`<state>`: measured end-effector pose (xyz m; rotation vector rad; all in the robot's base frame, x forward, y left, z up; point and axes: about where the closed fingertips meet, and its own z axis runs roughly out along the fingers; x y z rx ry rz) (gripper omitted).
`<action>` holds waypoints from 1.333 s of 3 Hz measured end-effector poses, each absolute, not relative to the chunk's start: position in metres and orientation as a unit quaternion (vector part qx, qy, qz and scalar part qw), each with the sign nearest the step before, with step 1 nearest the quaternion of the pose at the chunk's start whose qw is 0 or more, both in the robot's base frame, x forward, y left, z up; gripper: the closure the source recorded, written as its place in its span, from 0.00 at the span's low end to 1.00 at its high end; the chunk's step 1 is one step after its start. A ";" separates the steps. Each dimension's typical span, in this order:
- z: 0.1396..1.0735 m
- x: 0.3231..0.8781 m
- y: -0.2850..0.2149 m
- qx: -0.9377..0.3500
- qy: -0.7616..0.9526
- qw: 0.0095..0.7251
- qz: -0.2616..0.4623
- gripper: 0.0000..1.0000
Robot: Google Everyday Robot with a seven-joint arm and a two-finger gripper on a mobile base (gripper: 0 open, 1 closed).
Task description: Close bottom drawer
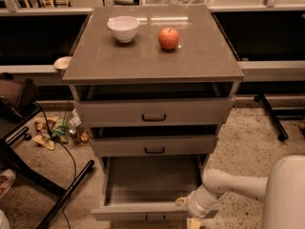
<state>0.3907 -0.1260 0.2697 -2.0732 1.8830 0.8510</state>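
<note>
The bottom drawer (143, 213) of the grey cabinet stands pulled far out, its empty inside showing. Its narrow front panel is near the lower edge of the camera view, with a small dark handle (155, 218). My gripper (189, 213) is at the right end of that front panel, at the drawer's front right corner, on a white arm (228, 187) that comes in from the lower right. The fingertips run down to the edge of the view. The middle drawer (155, 146) and the top drawer (153, 112) are each open by a small gap.
A white bowl (123, 28) and a red apple (168, 38) sit on the cabinet top (152, 61). Left of the cabinet are a black stand leg (66, 192), a cable and litter (57, 130) on the floor. A dark pole base (271, 118) is at the right.
</note>
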 end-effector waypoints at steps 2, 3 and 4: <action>0.243 0.373 -0.130 -0.686 0.648 0.115 0.310 0.65; 0.243 0.373 -0.130 -0.686 0.648 0.115 0.310 0.88; 0.228 0.373 -0.131 -0.686 0.655 0.109 0.297 1.00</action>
